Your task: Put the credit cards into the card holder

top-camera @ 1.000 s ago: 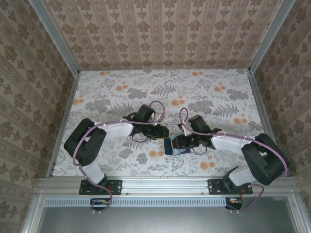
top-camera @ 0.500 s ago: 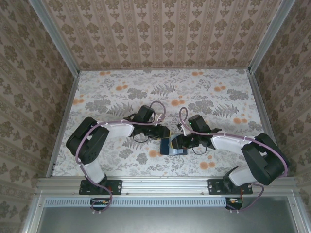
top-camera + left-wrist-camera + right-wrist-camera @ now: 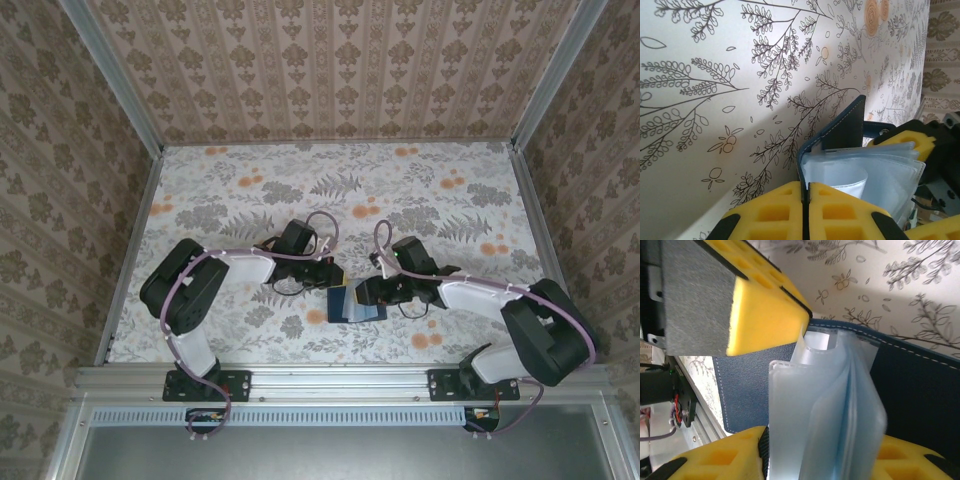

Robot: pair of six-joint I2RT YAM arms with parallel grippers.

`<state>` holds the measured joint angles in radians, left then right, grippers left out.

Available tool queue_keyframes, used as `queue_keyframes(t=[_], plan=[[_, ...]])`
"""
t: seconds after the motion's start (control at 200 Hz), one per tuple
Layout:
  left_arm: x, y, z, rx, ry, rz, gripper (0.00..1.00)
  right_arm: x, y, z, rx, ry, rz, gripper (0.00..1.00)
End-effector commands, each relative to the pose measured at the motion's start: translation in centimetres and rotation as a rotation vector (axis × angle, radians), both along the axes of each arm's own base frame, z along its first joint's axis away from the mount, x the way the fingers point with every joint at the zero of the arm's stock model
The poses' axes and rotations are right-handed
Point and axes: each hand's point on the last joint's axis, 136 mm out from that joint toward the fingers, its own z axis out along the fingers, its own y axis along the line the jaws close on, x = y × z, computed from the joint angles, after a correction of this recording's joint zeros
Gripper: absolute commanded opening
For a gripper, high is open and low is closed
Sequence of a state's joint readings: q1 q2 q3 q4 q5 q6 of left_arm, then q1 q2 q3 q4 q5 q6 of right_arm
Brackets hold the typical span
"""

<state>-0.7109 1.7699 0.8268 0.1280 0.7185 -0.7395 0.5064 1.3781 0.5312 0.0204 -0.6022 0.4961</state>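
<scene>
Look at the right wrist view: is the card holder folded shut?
No, the card holder lies open, with its clear sleeves fanned out above the navy cover.

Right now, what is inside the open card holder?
Inside the card holder: a fan of clear plastic sleeves, one with a whitish curved piece. The left gripper covers the sleeves' near edge; whether cards sit in them cannot be seen.

card holder [image 3: 920, 385] cropped at frame edge, plastic sleeves [image 3: 840, 405] blurred
</scene>
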Motion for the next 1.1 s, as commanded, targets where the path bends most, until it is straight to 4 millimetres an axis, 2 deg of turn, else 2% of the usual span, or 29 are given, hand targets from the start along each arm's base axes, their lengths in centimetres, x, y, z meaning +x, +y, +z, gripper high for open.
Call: queue_keyframes(t=[0.0, 0.075, 0.17, 0.195, 0.255, 0.295, 0.33, 0.475, 0.52, 0.625, 0.75, 0.835, 0.885, 0.965, 1.035, 1.095], plan=[[0.0, 1.0, -0.9, 0.044, -0.003, 0.004, 0.06, 0.5, -0.6, 0.5, -0.016, -0.036, -0.026, 0.38], [0.0, 1.0, -0.8, 0.042, -0.005, 0.006, 0.06, 0.4, -0.8, 0.3, -0.032, -0.030, -0.028, 0.35], [0.0, 0.9, -0.8, 0.038, -0.006, 0.000, 0.06, 0.6, -1.8, -0.6, -0.099, -0.023, -0.059, 0.35], [0.0, 0.9, -0.7, 0.038, -0.008, -0.001, 0.06, 0.7, -2.3, -0.9, -0.129, -0.021, -0.077, 0.39], [0.2, 1.1, -0.7, 0.040, -0.013, 0.007, 0.06, 1.0, -3.3, -1.1, -0.183, -0.029, -0.116, 0.54], [0.2, 1.1, -0.7, 0.040, -0.013, 0.009, 0.06, 1.1, -3.8, -0.8, -0.205, -0.039, -0.139, 0.63], [0.2, 1.1, -0.6, 0.037, -0.016, 0.006, 0.06, 1.2, -4.4, -0.4, -0.227, -0.051, -0.164, 0.65], [0.1, 1.2, -0.5, 0.040, -0.020, -0.001, 0.06, 1.1, -7.4, 2.6, -0.322, -0.127, -0.265, 0.67], [0.2, 1.2, -0.5, 0.036, -0.023, 0.001, 0.06, 1.1, -8.0, 3.7, -0.331, -0.157, -0.282, 0.61], [0.2, 1.0, -0.4, 0.030, -0.026, -0.008, 0.06, 0.7, -6.0, 5.4, -0.238, -0.148, -0.207, 0.35], [0.4, 0.9, -0.1, 0.022, -0.032, -0.003, 0.06, 0.3, -2.3, 3.9, -0.097, 0.002, -0.121, 0.14], [0.4, 0.9, 0.1, 0.016, -0.037, -0.007, 0.08, 0.4, -1.2, 2.5, -0.084, 0.051, -0.098, 0.16], [0.4, 1.0, 0.4, 0.015, -0.042, -0.006, 0.11, 0.4, -0.8, 1.8, -0.098, 0.069, -0.083, 0.22], [0.7, 1.6, 1.4, 0.013, -0.058, 0.010, 0.25, 0.4, 0.1, 1.1, -0.094, 0.087, -0.061, 0.28], [1.3, 2.3, 2.6, 0.003, -0.092, 0.042, 0.38, 0.4, 0.8, 0.1, -0.100, 0.109, -0.044, 0.29], [1.8, 2.9, 3.6, -0.013, -0.109, 0.067, 0.45, 0.5, 1.0, -0.4, -0.120, 0.111, -0.044, 0.29]])
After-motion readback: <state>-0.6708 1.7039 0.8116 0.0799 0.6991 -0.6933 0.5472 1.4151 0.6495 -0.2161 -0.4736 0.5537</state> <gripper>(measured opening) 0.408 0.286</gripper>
